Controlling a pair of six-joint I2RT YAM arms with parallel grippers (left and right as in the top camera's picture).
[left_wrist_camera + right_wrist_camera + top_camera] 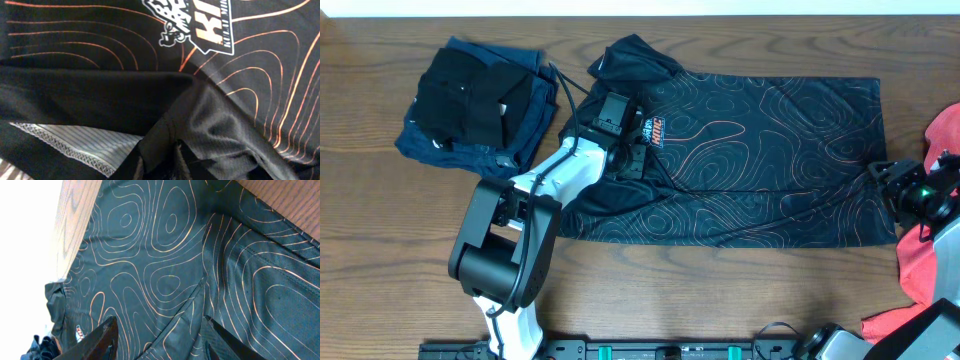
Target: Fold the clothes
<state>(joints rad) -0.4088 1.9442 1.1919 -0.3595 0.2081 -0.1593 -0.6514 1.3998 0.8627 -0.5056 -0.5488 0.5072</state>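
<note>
Surface: brown wood surface (740, 290), with a pale strip beyond its far edge.
Open room: bare wood runs along the near side in front of the shirt, and at the near left.
Shirt: one black shirt (770, 150) with contour lines, spread flat mid-surface, collar end to the left.
Other clothes: one navy-and-black pile (470, 110) at the far left, just beside the shirt's sleeve; one coral-red garment (935, 250) at the right edge.
Left pincer (628, 155): down on the shirt beside the chest logo (200, 25), fingers lost in bunched dark cloth; grip cannot be told.
Right pincer (162, 330): spread, over the shirt's right hem.
</note>
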